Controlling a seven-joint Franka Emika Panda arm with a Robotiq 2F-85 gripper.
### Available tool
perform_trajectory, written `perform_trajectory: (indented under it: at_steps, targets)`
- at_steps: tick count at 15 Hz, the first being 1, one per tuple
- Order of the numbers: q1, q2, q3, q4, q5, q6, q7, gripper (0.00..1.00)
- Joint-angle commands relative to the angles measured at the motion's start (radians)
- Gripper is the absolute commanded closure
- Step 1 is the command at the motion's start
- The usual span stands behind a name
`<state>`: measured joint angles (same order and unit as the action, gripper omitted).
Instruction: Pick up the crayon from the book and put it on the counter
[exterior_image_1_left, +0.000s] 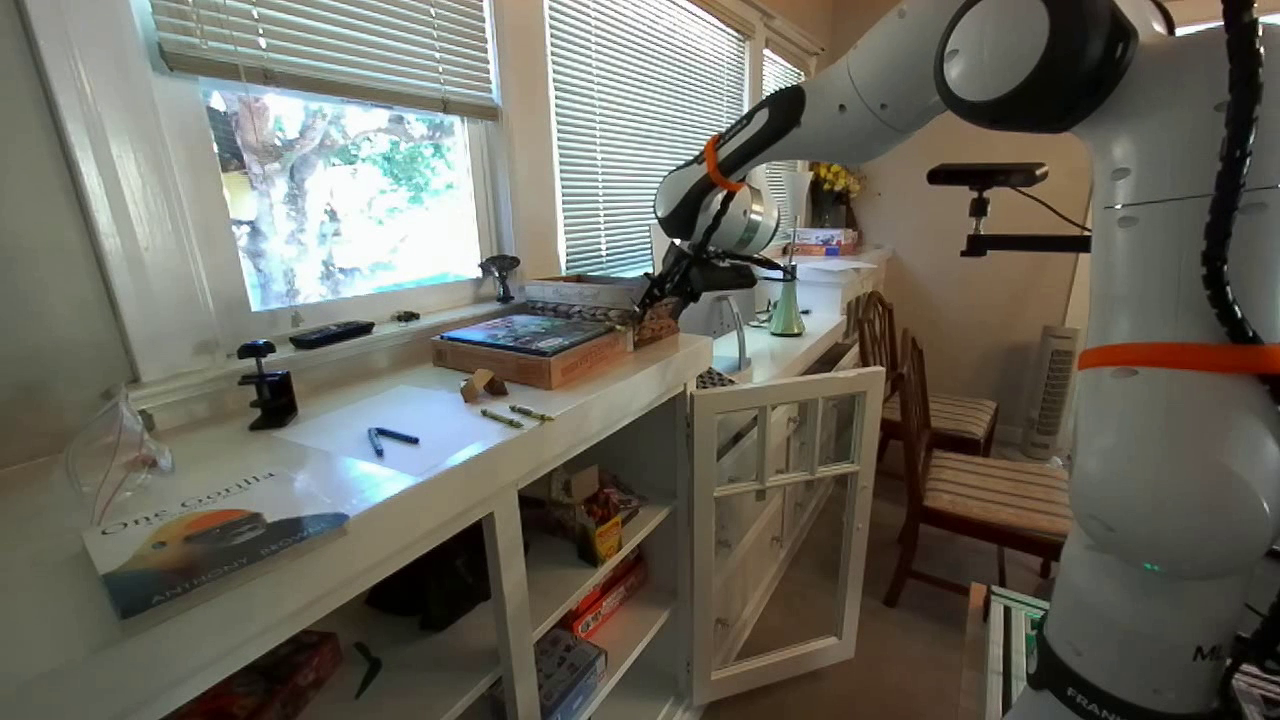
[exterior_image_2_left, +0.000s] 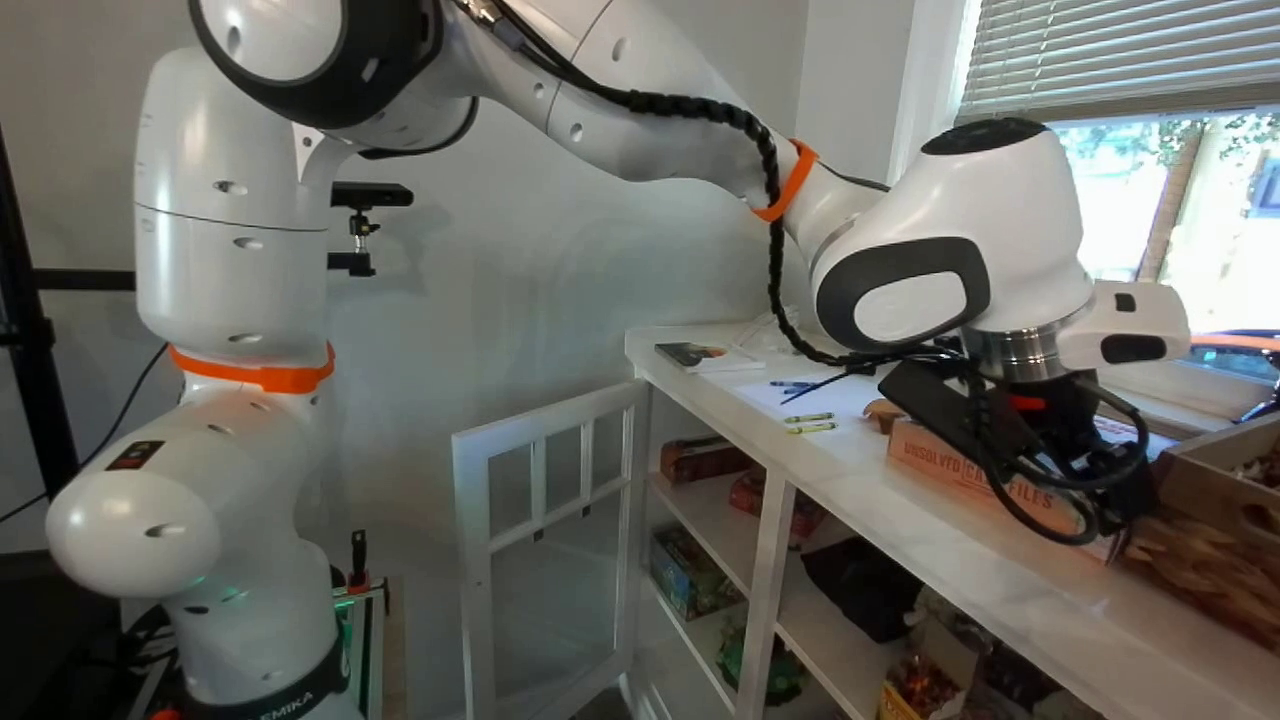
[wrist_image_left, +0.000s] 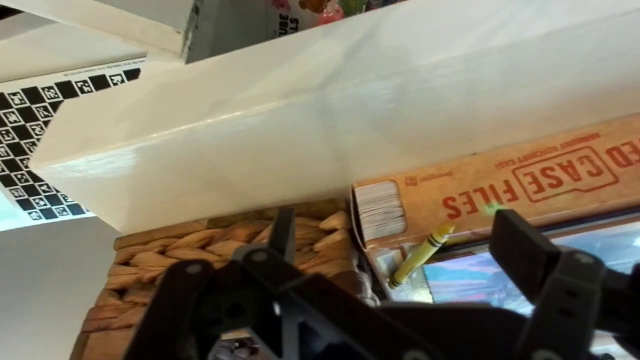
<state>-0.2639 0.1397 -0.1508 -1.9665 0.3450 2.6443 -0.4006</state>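
A yellow crayon (wrist_image_left: 420, 257) with black bands lies slantwise at the end of the book (wrist_image_left: 550, 175), its tip reaching over the book's front edge. In an exterior view, the book (exterior_image_1_left: 560, 365) shows reddish-brown sides and a dark cover, resting on the pale counter (exterior_image_1_left: 655, 362). My gripper (wrist_image_left: 397, 232) is open above that end, its fingers apart on either side of the crayon and nothing held. In both exterior views, the gripper (exterior_image_1_left: 655, 300) is low over the book's end and the basket; I cannot make out this crayon there.
A woven basket (wrist_image_left: 170, 255) sits right beside the book. Further along the counter lie two yellow-green crayons (exterior_image_1_left: 502, 418), a brown scrap (exterior_image_1_left: 483, 386), blue crayons (exterior_image_1_left: 392, 437) on white paper, a clamp (exterior_image_1_left: 268, 390) and a paperback (exterior_image_1_left: 210, 540). Below, a glazed cabinet door (exterior_image_1_left: 785, 480) stands swung out.
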Motion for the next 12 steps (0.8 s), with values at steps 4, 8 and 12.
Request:
perform_trajectory:
  at_steps: [4, 8, 12]
  targets:
    - [-0.018, 0.072, 0.035, 0.079, 0.017, -0.041, -0.057, 0.04]
    - [-0.019, 0.112, 0.046, 0.114, 0.001, -0.036, -0.064, 0.18]
    - [-0.025, 0.136, 0.062, 0.14, -0.003, -0.033, -0.079, 0.57]
